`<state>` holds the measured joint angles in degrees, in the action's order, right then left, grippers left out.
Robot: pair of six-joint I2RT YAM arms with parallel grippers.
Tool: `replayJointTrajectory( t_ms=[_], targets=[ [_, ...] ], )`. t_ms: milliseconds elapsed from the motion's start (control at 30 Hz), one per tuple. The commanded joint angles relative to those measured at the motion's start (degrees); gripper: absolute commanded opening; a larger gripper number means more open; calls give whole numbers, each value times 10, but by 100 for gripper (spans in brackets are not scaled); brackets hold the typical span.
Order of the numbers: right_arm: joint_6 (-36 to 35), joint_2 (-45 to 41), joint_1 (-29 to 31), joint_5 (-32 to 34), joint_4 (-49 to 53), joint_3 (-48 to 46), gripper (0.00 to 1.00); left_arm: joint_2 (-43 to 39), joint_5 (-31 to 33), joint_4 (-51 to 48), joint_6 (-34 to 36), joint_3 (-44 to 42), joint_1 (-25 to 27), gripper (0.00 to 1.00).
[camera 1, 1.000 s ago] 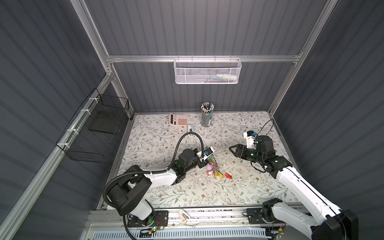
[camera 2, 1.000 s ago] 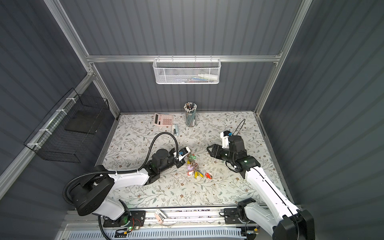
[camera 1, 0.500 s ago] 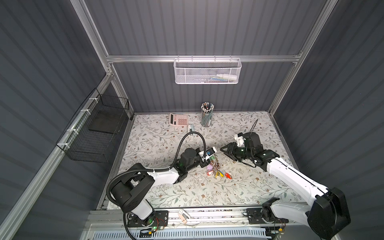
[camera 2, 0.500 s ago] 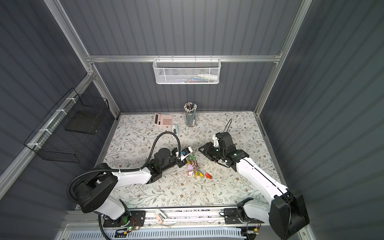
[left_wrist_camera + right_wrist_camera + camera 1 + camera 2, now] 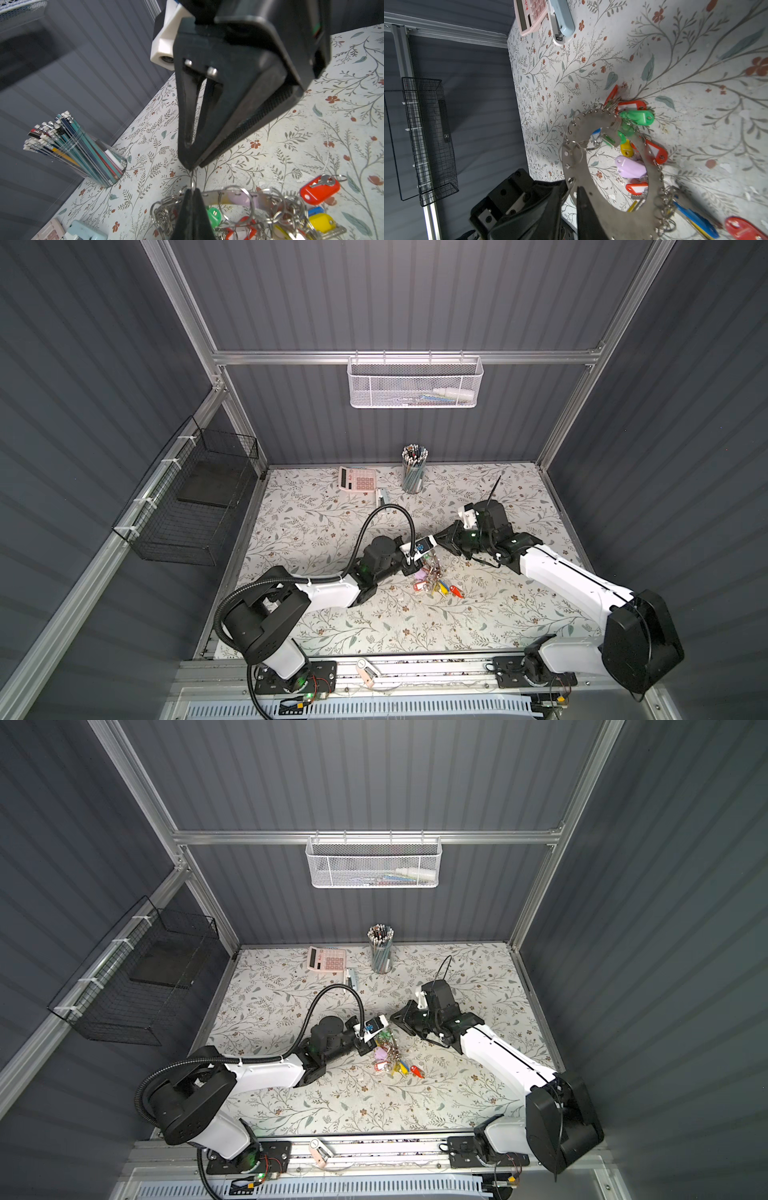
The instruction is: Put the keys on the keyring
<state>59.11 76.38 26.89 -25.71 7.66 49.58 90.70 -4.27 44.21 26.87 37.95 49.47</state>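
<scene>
The keyring [image 5: 591, 120], a flat grey metal ring with holes along its rim, is held tilted just above the table, with several keys [image 5: 636, 118] on coloured tags hanging from it. My left gripper [image 5: 192, 192] is shut on its rim [image 5: 216, 196]. My right gripper [image 5: 192, 166] meets it tip to tip. Its fingertips are closing around a small split ring [image 5: 193, 180] that stands at that rim. In the right wrist view the rim sits between the right gripper's [image 5: 572, 188] nearly closed fingers. A loose red-tagged key [image 5: 456, 592] lies on the table beside the bunch [image 5: 395, 1065].
A cup of pencils [image 5: 413, 472], a pink calculator [image 5: 357, 479] and a pale blue stapler [image 5: 381, 497] stand at the back of the floral table. A black wire basket [image 5: 187, 506] hangs on the left wall. A white mesh basket [image 5: 415, 381] hangs on the back wall.
My right arm has swung left to the keyring while its jaws were closing. The left gripper has held the keyring in place.
</scene>
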Motion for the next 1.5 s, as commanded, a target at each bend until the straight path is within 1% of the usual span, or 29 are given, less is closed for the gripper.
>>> replayJointTrajectory(
  t_ms=[0,100,167,367,433,500,633,800,1000,1067,1133,1233,1300,1333,1467],
  targets=[
    [2,7,3,-3,-13,13,16,17,-10,-37,10,5,2,0],
    [3,15,2,-9,-21,16,16,16,-10,-37,9,5,2,0],
    [4,20,3,-13,-25,17,11,15,-8,-37,8,4,2,0],
    [7,28,2,-17,-35,13,3,20,-8,-36,6,7,2,0],
    [8,26,2,-17,-38,10,3,23,-9,-38,6,8,2,0],
    [10,23,3,-18,-43,6,0,26,-10,-41,4,11,2,0],
    [10,19,3,-23,-52,2,0,27,-14,-40,0,11,2,0],
    [-32,-13,-1,18,-10,3,10,27,-8,-36,-8,10,2,0],
    [-97,-64,-13,58,51,-2,17,26,-1,-23,-22,5,1,0],
    [-118,-83,-13,88,68,-1,20,26,1,-18,-29,4,1,0],
    [-124,-89,-12,94,89,6,24,27,0,-9,-29,0,2,0],
    [-111,-76,-9,76,102,17,31,31,-2,-23,-20,6,2,0],
    [-84,-61,-7,70,102,20,32,29,-6,-27,-16,8,2,0],
    [-70,-58,-7,47,94,18,32,28,-6,-28,-14,8,2,0],
    [-20,-36,-3,25,79,30,30,30,-4,-55,5,18,2,0]
  ],
)
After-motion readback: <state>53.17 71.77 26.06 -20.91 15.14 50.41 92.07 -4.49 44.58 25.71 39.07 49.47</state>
